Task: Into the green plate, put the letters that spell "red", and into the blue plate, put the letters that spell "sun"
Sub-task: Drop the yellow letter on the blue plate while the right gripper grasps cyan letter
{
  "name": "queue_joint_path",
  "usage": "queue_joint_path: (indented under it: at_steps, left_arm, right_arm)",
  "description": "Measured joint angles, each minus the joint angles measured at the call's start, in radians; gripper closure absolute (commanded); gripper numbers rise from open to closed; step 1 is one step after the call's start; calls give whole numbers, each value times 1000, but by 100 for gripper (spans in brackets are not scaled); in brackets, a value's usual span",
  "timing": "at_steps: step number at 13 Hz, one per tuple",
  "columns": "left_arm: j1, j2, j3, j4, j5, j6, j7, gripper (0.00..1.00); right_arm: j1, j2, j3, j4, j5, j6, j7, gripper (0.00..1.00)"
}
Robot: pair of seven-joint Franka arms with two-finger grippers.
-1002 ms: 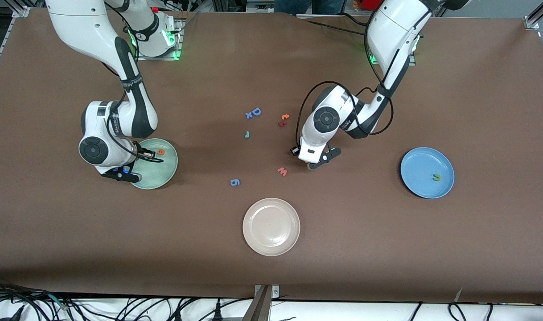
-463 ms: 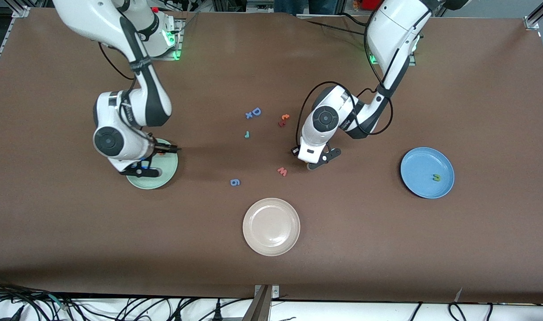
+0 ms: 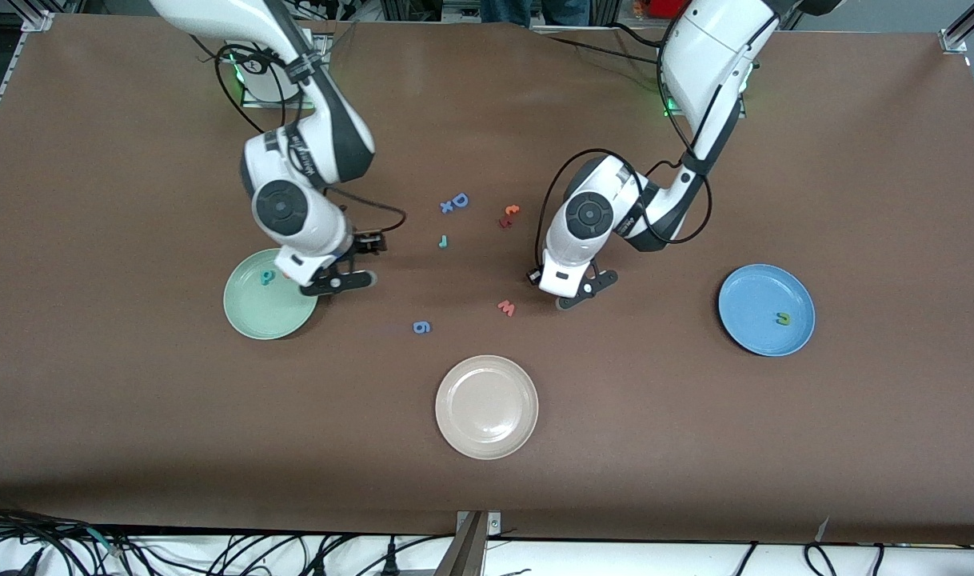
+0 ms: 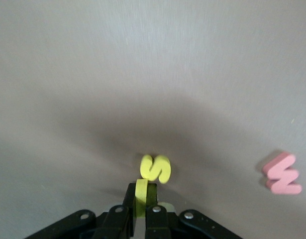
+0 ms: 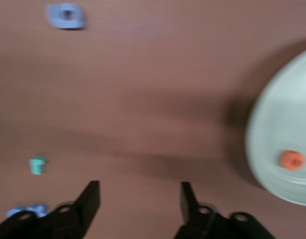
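Nearest the front camera, on the brown bench (image 3: 135,448): a round off-white beige plate (image 3: 487,406), with bare brown surface all round its rim.

Farther in, a small blue "g" (image 3: 422,326) and a pinkish-red "w" (image 3: 506,307), well apart from each other.

About level with these, toward the right arm's end, the round pale mint-green plate with a raised rim (image 3: 251,316). Inside, a tiny teal "d" (image 3: 269,277) near the farther rim and, seen from the right wrist, a tiny orange "e" (image 5: 292,160).

Toward the left arm's end, the round mid-blue plate with a raised rim (image 3: 755,296), well apart from everything else. In it, a single tiny green letter.

Over the bench just beside the green plate's rim, the right hand (image 3: 357,262), fingers (image 5: 89,199) spread wide with nothing between.

Near the "w", low over open bench, the left hand (image 3: 587,290), pinched tight on a tiny yellow letter, bright and thick-edged, with a yellow "s" loose on the bench just beyond the fingertips.

Farther still, a tiny teal "r" (image 3: 443,241) alone on open brown between the two hands. Then a small red and orange cluster of letters (image 3: 508,214), and a larger blue capital "D" (image 3: 460,200) touching a small blue "x" (image 3: 446,207).
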Motion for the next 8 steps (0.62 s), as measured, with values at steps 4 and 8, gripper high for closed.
queue_joint_path:
  at_steps: [4, 8]
  left_arm:
    - [10, -81, 71, 8, 1, -143, 181, 100]
    - [124, -151, 122, -3, 1, -218, 518, 100]
  right_arm:
    - [36, 30, 68, -5, 0, 105, 19, 57]
    - [123, 79, 79, -11, 0, 204, 84, 57]
